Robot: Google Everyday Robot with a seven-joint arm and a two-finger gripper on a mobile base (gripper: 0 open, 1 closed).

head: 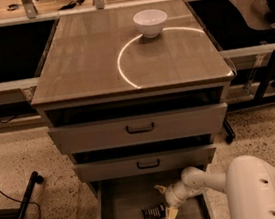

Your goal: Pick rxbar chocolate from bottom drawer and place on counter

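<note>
Camera view puts the task near its start: the rxbar chocolate [153, 213] lies flat on the floor of the pulled-out bottom drawer [124, 204], with the gripper [165, 203] spread open just beside it and holding nothing, so the grasp, lift and placement on the worktop [81, 63] are all left to do.

The counter [86, 63] is glossy grey-brown with 1 thin bright arc, and the bowl [150, 21] on it is white. The rxbar chocolate [153, 213] is dark with pale lettering. The cream-tipped white gripper [164, 203] hangs in the grey-beige bottom drawer [120, 209].
</note>
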